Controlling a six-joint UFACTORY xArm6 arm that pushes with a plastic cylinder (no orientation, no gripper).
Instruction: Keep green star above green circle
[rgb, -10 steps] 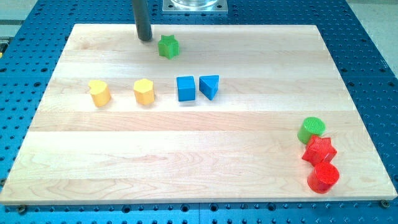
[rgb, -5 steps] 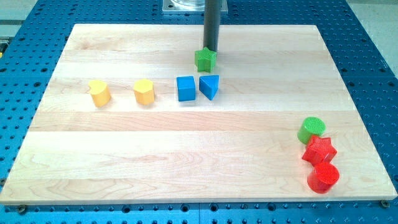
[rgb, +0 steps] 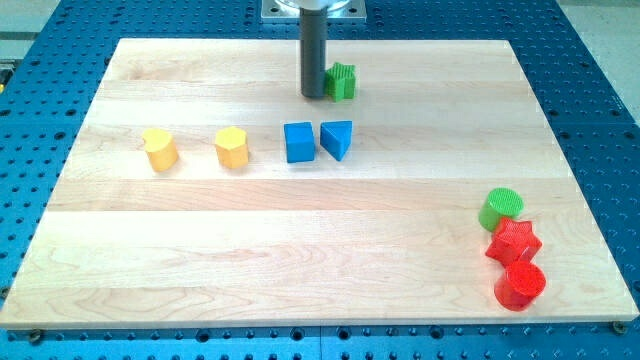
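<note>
The green star (rgb: 342, 81) lies near the board's top middle. My tip (rgb: 314, 95) stands right against the star's left side. The green circle (rgb: 500, 209) is far off at the view's lower right, topping a column of red blocks. The star is higher in the view than the circle and well to its left.
A red star (rgb: 513, 243) and a red circle (rgb: 520, 285) sit below the green circle. A blue cube (rgb: 299, 142) and a blue triangle (rgb: 337, 138) sit below the green star. Two yellow blocks (rgb: 159, 149) (rgb: 231, 147) stand at the left.
The rod swept right from the top left, pushing the green star right and down, then shifted to the star's left side. The star now sits slightly higher and further right.
</note>
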